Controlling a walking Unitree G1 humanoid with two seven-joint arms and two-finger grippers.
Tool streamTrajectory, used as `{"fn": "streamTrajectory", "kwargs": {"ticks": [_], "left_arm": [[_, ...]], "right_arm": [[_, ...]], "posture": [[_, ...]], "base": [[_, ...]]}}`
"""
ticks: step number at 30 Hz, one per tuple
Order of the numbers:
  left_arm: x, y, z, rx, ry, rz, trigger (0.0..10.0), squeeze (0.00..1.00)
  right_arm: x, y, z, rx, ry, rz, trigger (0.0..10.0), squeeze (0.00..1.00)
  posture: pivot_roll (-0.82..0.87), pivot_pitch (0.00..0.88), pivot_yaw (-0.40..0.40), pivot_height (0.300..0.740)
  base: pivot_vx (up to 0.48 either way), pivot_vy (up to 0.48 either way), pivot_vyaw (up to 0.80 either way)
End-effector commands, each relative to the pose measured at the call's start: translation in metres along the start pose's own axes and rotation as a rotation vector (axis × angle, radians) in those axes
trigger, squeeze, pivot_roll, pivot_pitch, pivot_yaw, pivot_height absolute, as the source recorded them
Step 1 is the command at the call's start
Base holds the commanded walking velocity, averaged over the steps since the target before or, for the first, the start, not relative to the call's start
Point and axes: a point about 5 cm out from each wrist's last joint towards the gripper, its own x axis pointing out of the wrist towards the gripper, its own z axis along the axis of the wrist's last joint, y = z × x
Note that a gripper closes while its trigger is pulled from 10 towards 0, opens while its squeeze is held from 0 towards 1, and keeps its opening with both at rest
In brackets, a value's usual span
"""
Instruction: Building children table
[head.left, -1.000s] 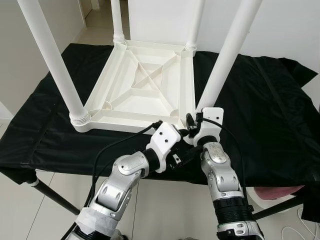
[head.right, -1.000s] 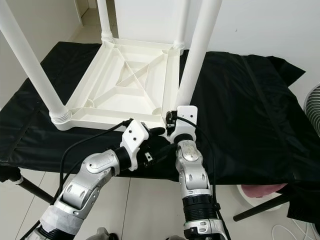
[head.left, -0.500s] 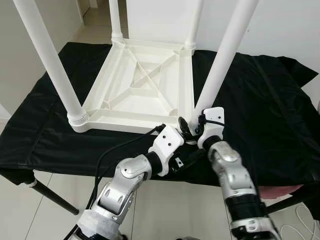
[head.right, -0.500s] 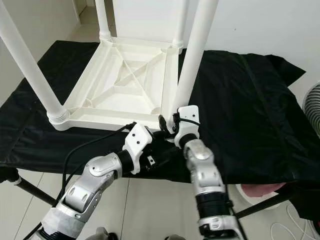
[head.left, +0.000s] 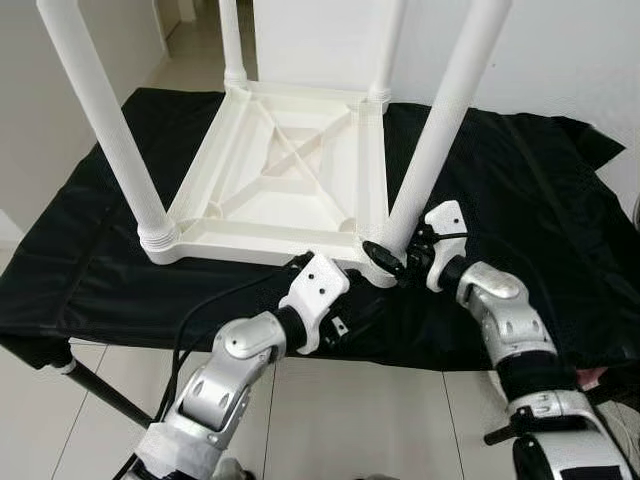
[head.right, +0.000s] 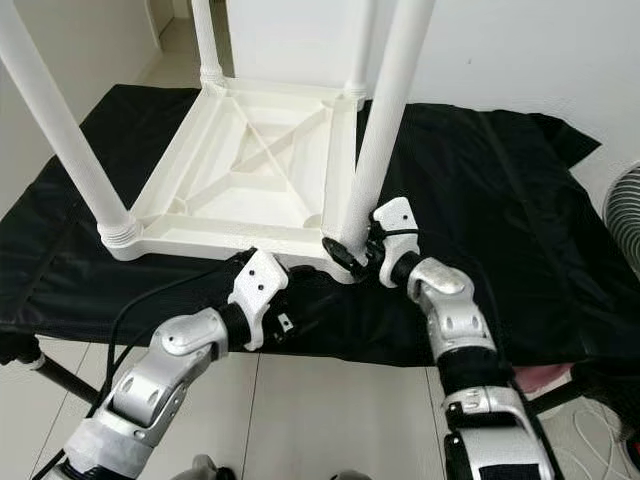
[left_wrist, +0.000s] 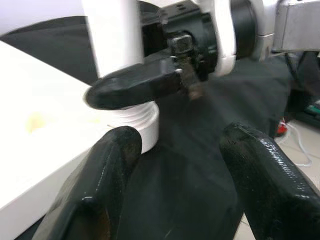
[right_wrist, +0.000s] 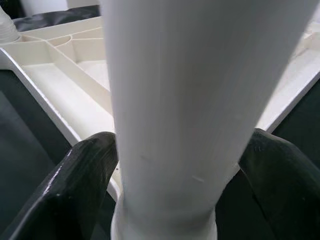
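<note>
A white children's table (head.left: 280, 180) lies upside down on a black-covered bench, all its legs pointing up. My right gripper (head.left: 392, 255) is shut on the base of the near right leg (head.left: 440, 130), just above its ribbed collar. In the right wrist view the leg (right_wrist: 170, 75) stands between my two black fingers (right_wrist: 85, 170). My left gripper (head.left: 350, 305) hangs just above the bench top near its front edge, open, aimed at that same corner. In the left wrist view its fingers (left_wrist: 110, 170) are spread with only black cloth between them.
The black cloth (head.left: 540, 200) hangs over the bench edges. A dark stand leg (head.left: 100, 395) slants to the tiled floor at the left. A fan (head.right: 625, 200) and a pink object (head.right: 520, 378) sit at the right. White walls rise behind.
My right arm has swung out to the right around the near right leg, its fingers staying at the leg's base. My left gripper has drawn back a little to the left.
</note>
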Motion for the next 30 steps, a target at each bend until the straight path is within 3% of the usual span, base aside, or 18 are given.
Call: {"fn": "streamTrajectory", "kwargs": {"ticks": [1,3,4,5,6,7,22,23,28,29,30], "left_arm": [[-0.0016,-0.0019,-0.0008,-0.006,0.006,-0.016,10.0,0.0],[-0.0017,-0.0016,-0.0006,-0.004,0.007,-0.013,10.0,0.0],[-0.002,-0.0011,-0.0003,-0.005,0.005,-0.007,10.0,0.0],[-0.0023,-0.0008,-0.0001,-0.006,0.003,-0.001,10.0,0.0],[-0.0023,-0.0008,-0.0001,-0.006,0.003,-0.001,10.0,0.0],[-0.0028,-0.0008,0.0001,-0.007,0.002,0.004,10.0,0.0],[-0.0033,-0.0017,0.0012,-0.017,0.0,0.012,10.0,0.0],[-0.0033,-0.0017,0.0011,-0.016,0.001,0.011,10.0,0.0],[-0.0035,-0.0015,0.0011,-0.016,0.001,0.01,10.0,0.0],[-0.0029,-0.0015,0.0012,-0.017,0.001,0.009,10.0,0.0],[-0.0029,-0.0015,0.0012,-0.017,0.001,0.009,10.0,0.0]], "right_arm": [[0.001,-0.0015,-0.0006,-0.001,0.002,0.021,10.0,0.0],[0.0013,-0.0032,-0.0009,0.003,0.007,0.027,10.0,0.0],[0.0016,-0.0046,-0.0027,0.004,0.02,0.037,7.0,0.0],[0.0014,-0.0056,-0.005,0.001,0.035,0.044,3.2,0.0],[0.0014,-0.0056,-0.005,0.001,0.035,0.044,3.2,0.0],[0.0008,-0.0065,-0.0065,-0.005,0.04,0.054,0.0,0.0],[-0.0002,-0.0083,-0.0066,0.029,-0.013,0.082,0.0,0.0],[0.0002,-0.0083,-0.0053,0.02,-0.016,0.062,4.2,0.0],[0.0006,-0.0082,-0.0046,0.013,-0.018,0.05,4.2,0.0],[0.0025,-0.0089,-0.0033,-0.002,-0.015,-0.006,10.0,0.0],[0.0025,-0.0089,-0.0033,-0.002,-0.015,-0.006,10.0,0.0]], "posture": [[-0.09,0.04,0.006,0.74],[-0.09,0.04,0.006,0.74],[-0.09,0.04,0.006,0.74],[-0.09,0.04,0.006,0.74],[-0.09,0.04,0.006,0.74],[-0.08,0.044,0.003,0.74],[-0.08,0.048,0.003,0.74],[-0.08,0.048,0.003,0.74],[-0.08,0.05,0.006,0.74],[-0.08,0.051,0.006,0.74],[-0.08,0.051,0.006,0.74]], "base": [[0.0,0.0,0.0],[0.0,0.0,0.0],[0.0,0.0,0.0],[0.0,0.0,0.0],[0.0,0.0,0.0],[0.0,0.0,0.0],[0.0,0.0,0.0],[0.0,0.0,0.0],[0.0,0.0,0.0],[0.0,0.0,0.0],[0.0,0.0,0.0]]}}
